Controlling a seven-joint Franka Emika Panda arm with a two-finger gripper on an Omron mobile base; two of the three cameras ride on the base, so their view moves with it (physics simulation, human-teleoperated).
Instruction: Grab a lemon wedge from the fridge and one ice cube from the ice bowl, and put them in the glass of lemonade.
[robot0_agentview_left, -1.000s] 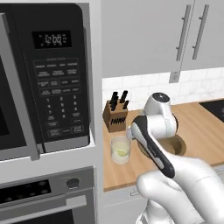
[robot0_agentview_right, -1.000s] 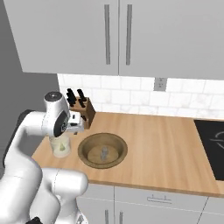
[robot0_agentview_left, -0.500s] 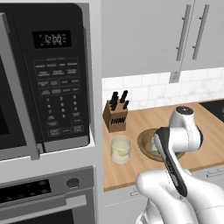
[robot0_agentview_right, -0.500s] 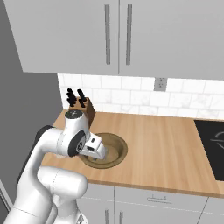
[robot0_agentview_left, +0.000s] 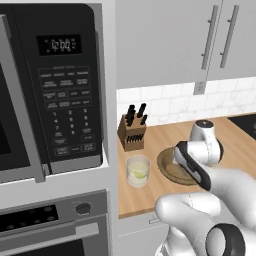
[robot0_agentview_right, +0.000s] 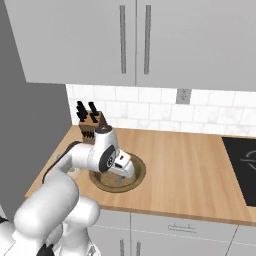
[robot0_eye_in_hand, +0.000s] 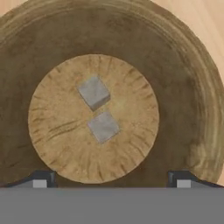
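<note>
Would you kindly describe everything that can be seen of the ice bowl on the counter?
The ice bowl is wide, shallow and round, wood-like, with a dark brown sloping wall and a lighter tan flat bottom marked by radial grain. It sits upright on the wooden counter, to the right of the glass of lemonade in the left base view. Two grey ice cubes lie near its middle, close together. The open gripper hangs above it, touching nothing.

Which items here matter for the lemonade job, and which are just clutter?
Job: glass of lemonade with a lemon wedge in it; ice bowl; two ice cubes; open gripper above them.
Bystanders: knife block, microwave, oven.
</note>
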